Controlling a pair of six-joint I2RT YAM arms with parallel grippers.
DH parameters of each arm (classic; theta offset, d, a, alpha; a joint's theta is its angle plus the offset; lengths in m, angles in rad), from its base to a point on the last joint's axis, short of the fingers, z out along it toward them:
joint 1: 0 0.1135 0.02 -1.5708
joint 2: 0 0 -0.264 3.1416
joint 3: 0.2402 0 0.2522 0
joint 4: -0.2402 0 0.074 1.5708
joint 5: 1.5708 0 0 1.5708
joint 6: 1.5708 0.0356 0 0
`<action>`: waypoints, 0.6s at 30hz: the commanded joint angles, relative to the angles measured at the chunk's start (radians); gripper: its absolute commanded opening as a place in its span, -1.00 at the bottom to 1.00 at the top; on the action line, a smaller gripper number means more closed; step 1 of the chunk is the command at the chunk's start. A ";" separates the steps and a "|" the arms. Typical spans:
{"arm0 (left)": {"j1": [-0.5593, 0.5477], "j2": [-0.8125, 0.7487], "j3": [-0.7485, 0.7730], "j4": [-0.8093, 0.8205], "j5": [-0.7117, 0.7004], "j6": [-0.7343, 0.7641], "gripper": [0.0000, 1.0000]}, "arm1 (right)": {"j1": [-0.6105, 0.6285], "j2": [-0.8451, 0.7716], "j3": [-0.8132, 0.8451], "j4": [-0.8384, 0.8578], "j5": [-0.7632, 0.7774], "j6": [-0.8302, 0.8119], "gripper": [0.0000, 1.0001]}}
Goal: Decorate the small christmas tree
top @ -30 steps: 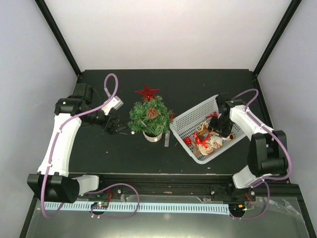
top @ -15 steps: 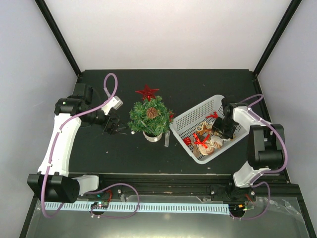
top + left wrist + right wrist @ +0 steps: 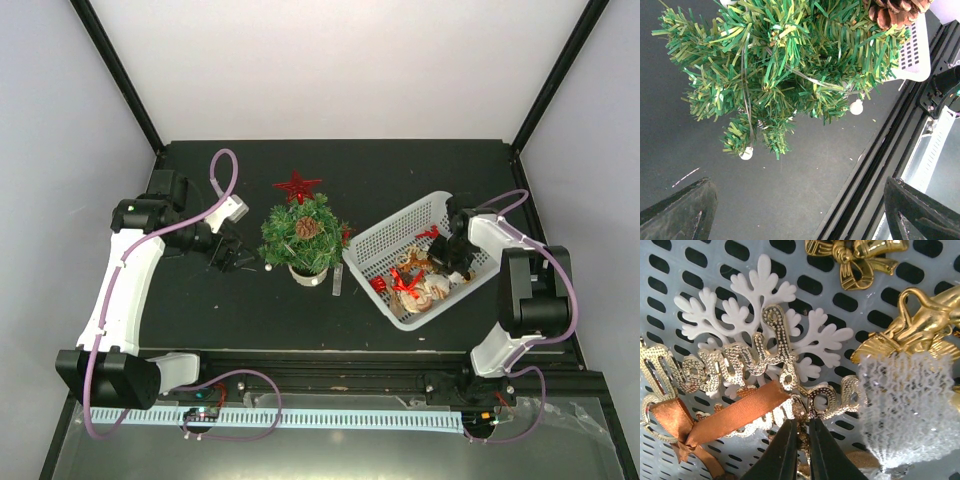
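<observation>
left gripper (image 3: 232, 258) is released, jaws wide apart, hovering well above the black table (image 3: 400, 170) just left of the small christmas tree (image 3: 303, 232). in the left wrist view its two fingers (image 3: 680, 210) sit in the bottom corners with nothing between them, and the tree's green branches fill the top.

the tree stands upright left of centre, between the left gripper and the white basket (image 3: 385, 245), with a pine cone (image 3: 307, 227) on it. a red star (image 3: 297, 186) sits at the top of the tree.

right gripper (image 3: 801, 437) is down inside the basket, jaws pinched nearly together on a glittery gold piece (image 3: 802, 436) right under the gold script ornament (image 3: 765, 355). can't tell which ornament that piece belongs to. an orange ribbon (image 3: 730, 412) is tied to the script ornament, which lies over a white snowflake (image 3: 765, 305). white mesh (image 3: 905, 405) is just right of the fingers and a gold bow (image 3: 855, 257) is at the top.
</observation>
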 commanded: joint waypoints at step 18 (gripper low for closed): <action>0.010 0.006 0.011 0.033 0.022 0.016 0.83 | 0.017 -0.170 0.126 -0.081 0.211 -0.079 -0.90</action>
